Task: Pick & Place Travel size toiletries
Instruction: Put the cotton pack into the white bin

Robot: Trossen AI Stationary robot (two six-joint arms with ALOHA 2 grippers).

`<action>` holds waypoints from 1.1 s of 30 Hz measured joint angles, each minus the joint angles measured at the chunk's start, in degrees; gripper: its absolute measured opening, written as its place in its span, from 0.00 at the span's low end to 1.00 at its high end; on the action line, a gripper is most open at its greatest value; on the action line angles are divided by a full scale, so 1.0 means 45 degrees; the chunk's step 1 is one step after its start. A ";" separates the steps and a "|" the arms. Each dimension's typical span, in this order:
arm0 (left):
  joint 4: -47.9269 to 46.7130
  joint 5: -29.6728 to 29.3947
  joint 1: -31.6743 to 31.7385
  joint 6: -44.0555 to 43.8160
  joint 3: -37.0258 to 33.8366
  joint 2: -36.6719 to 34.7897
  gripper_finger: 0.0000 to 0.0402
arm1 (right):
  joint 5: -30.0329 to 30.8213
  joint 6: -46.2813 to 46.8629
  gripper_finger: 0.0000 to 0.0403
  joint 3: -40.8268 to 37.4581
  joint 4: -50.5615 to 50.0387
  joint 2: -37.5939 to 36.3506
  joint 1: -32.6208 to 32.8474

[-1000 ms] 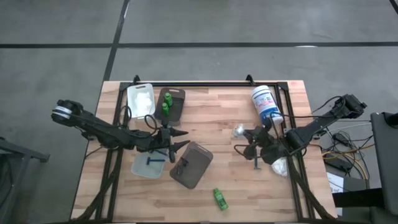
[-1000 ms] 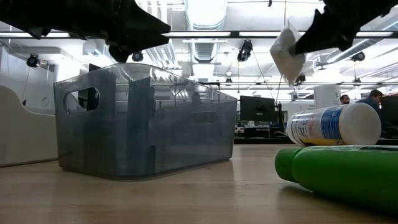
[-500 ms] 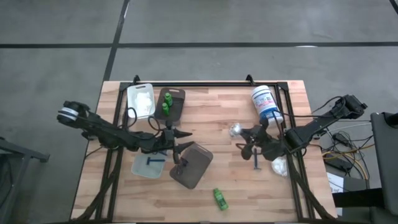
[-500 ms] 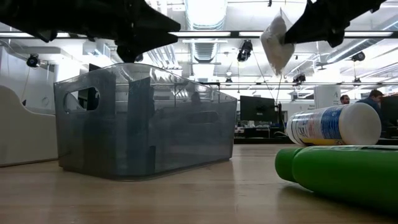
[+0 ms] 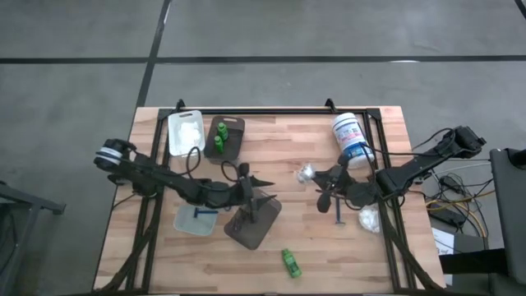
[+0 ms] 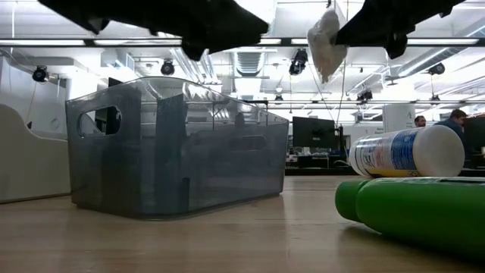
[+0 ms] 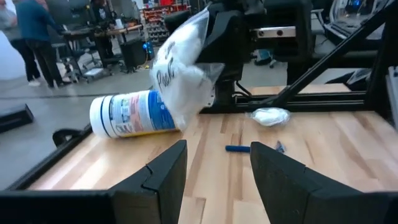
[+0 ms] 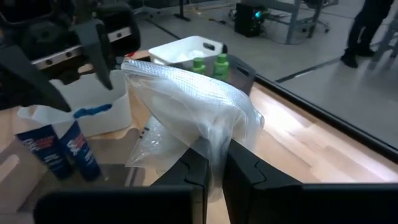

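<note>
Right of the see-through grey plastic bin (image 5: pixel 251 217), the right gripper (image 5: pixel 317 178) is clamped on a crinkly white packet (image 5: pixel 306 173), dangling it above the wooden table (image 5: pixel 279 148). Over that bin the left gripper (image 5: pixel 261 190) hovers, fingers spread, holding nothing.

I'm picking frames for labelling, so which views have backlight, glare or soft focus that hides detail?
Low view: ceiling lights backlight both arms into silhouettes, and the near green bottle is blurred. Right wrist view: the white packet in the right tool is sharp and the background soft. Left wrist view: the packet's plastic is bright and slightly smeared. High view: evenly lit.
</note>
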 joint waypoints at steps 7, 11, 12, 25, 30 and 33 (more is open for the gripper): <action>0.0011 -0.0049 0.0075 0.0766 0.1023 0.0898 0.45 | -0.0532 -0.0048 0.04 -0.0019 0.0290 0.0271 0.0004; -0.0001 -0.0059 0.0170 0.0773 0.1226 0.1127 0.45 | -0.0925 -0.0775 0.04 -0.0019 0.1349 0.1122 -0.0045; 0.0002 -0.0059 0.0177 0.0773 0.1230 0.1127 0.45 | -0.1057 -0.1067 0.04 -0.0019 0.1565 0.1383 -0.0045; -0.0144 0.0178 0.0194 0.0264 0.1182 0.1098 0.45 | -0.1938 -0.3091 0.04 0.0558 0.3405 0.2869 -0.0137; -0.0195 0.0470 0.0189 0.0088 0.1172 0.1098 0.45 | -0.2057 -0.3607 0.05 0.0889 0.3594 0.3451 -0.0209; -0.0223 0.0466 0.0189 -0.0069 0.1167 0.1088 0.45 | -0.2055 -0.3678 0.04 0.1029 0.3575 0.3745 -0.0239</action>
